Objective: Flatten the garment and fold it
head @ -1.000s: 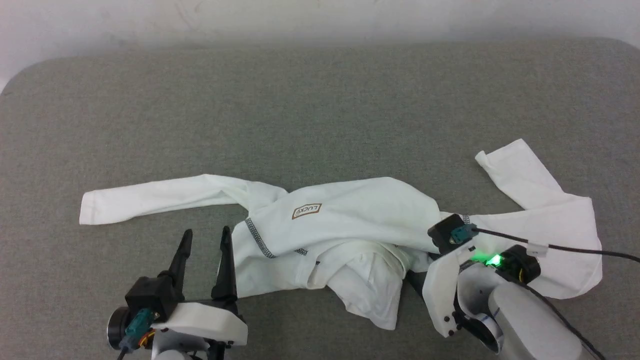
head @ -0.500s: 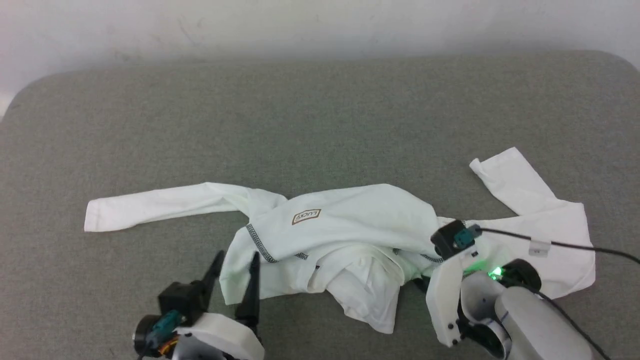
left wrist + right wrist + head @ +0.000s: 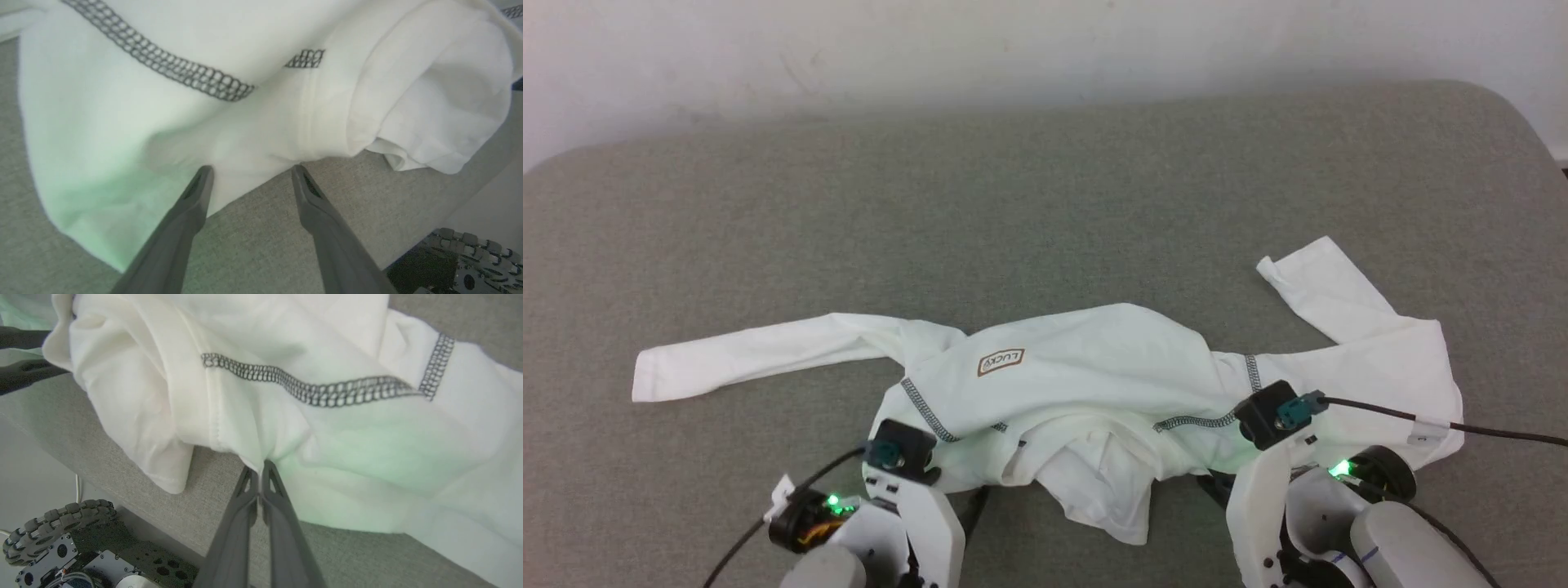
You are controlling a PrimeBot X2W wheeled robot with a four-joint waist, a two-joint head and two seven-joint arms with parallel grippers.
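"Now, nearest entry first: the hands?"

"Item one, right hand (image 3: 260, 467): fingers together, clamped on a small pinch of the shirt (image 3: 1094, 367) at its near edge, just below the dark seam (image 3: 318, 392). Item two, left hand (image 3: 251, 171): fingers apart, both tips at that same near edge. One lies over the cloth, the other where the cloth meets the tabletop (image 3: 1045, 204). Nothing is gripped there."

"And the shirt itself?"

"Item three: white, long-sleeved, lying crumpled across the near middle of the tabletop. Bunched folds (image 3: 1111, 482) hang loose between the two hands, with the tan patch (image 3: 1001, 363) face up behind them. One sleeve (image 3: 760, 351) lies out flat to the robot's left; the other sleeve (image 3: 1323, 286) bends away at the right. Beyond that, bare grey tabletop, then a pale wall (image 3: 1013, 49)."

"Step in hand, by your reckoning?"

"Taking the second hold, I judge. Flattening is barely begun and folding not started."

"Handling notes?"

"Slide the left hand further in so the edge sits deep between the fingers before closing, since a tip-only pinch on thin cloth would likely slip. Take it beside the left seam (image 3: 184, 75) to match the right hold. Keep clear of the bunched folds, or they get dragged along. Then draw both holds apart evenly and low, so the body spreads rather than twists."
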